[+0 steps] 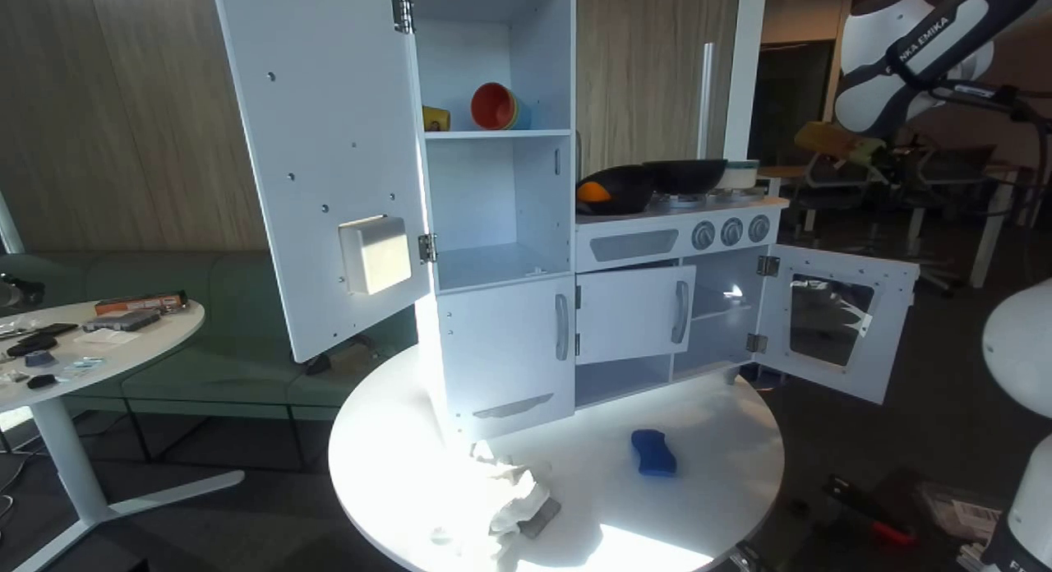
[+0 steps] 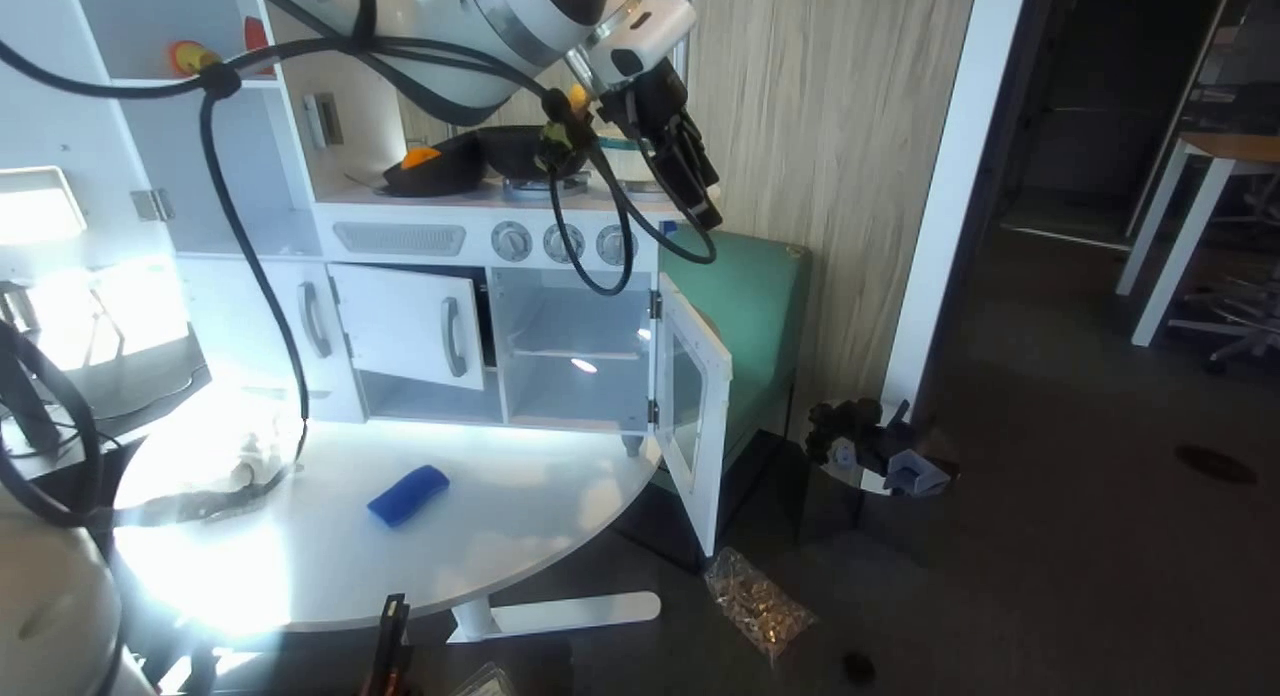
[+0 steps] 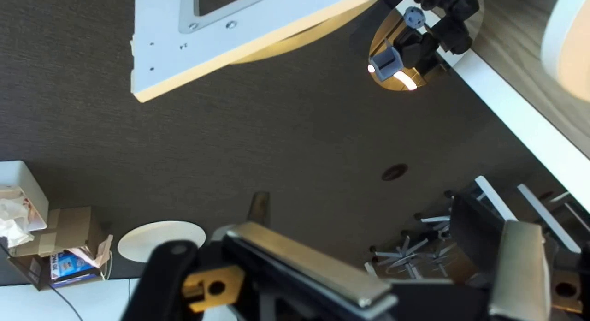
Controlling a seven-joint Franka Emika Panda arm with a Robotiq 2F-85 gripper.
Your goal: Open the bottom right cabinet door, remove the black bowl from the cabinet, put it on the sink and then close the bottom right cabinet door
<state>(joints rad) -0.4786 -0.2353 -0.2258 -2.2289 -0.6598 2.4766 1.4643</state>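
1. Black bowl [image 1: 631, 196], as the tilted dark vessel in an exterior view appears to be, rests on the left part of the countertop [image 1: 752, 202], its right side higher. You see an orange object [image 1: 592, 192] at its left edge. A second black vessel [image 1: 689, 175] sits level just beside it, so you cannot be sure which of them your task means.
2. On your arm [image 1: 929, 44] you can read "NKA EMIKA" in white, the letters before that hidden. A package [image 1: 957, 510] at lower right bears a white label too small for you to read.
3. In an exterior view, you get the black bowl from another angle, plain black and leaning, with a white pot [image 2: 627, 164], teal at the rim, to the right of the second black vessel. The bottom right cabinet door [image 2: 712, 426] stands swung wide in both exterior views.
4. In the wrist view, your gripper [image 3: 415, 270] is released, its pads [image 3: 311, 262] spread well apart. A blue packet [image 3: 73, 264] at lower left reads "30 PAC" sideways; you cannot make out the tiny print near the door's corner.
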